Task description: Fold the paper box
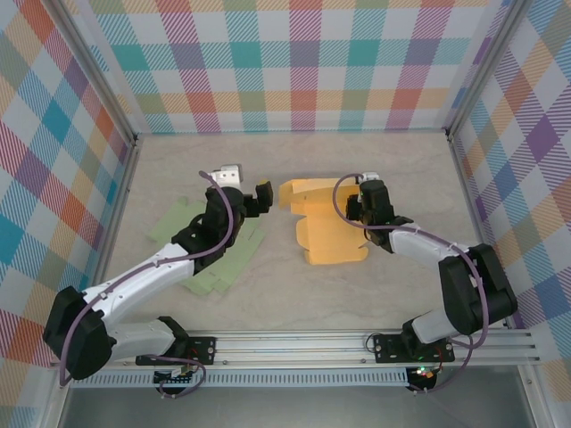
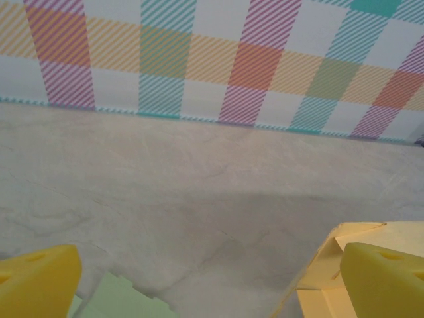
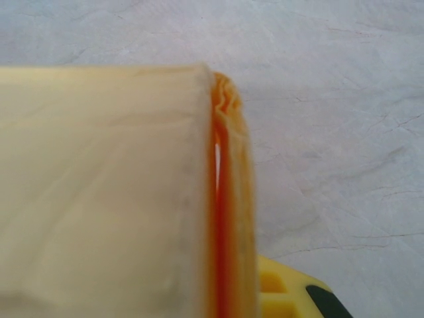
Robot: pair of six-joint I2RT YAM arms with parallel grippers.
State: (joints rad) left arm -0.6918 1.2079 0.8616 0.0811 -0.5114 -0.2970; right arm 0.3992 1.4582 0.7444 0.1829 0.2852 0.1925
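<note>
The paper box [image 1: 326, 230] lies on the table [image 1: 384, 160] a little right of the middle. It is pale yellow, partly folded, with flaps standing up on its far and right sides. Left of it lies a flat green sheet [image 1: 227, 269], under the left arm.

The left arm reaches from its base at the near left corner diagonally toward the middle, high over the green sheet, with the wrist turned toward the box. The left pincer [image 1: 260, 198] is just beside the left edge of the box but does not touch it. In the left wrist view its two yellow fingers [image 2: 40, 278] stand wide apart and hold nothing; one corner of the box is near the right finger.

The right arm bends from its base at the near right, goes up and curves back to the left, so that the right pincer [image 1: 364, 207] meets the right side of the box. In the right wrist view a folded wall of the box lies against the inner side of one yellow finger [image 3: 285, 295] and hides the other. I cannot tell whether this pincer is closed on the wall.
</note>
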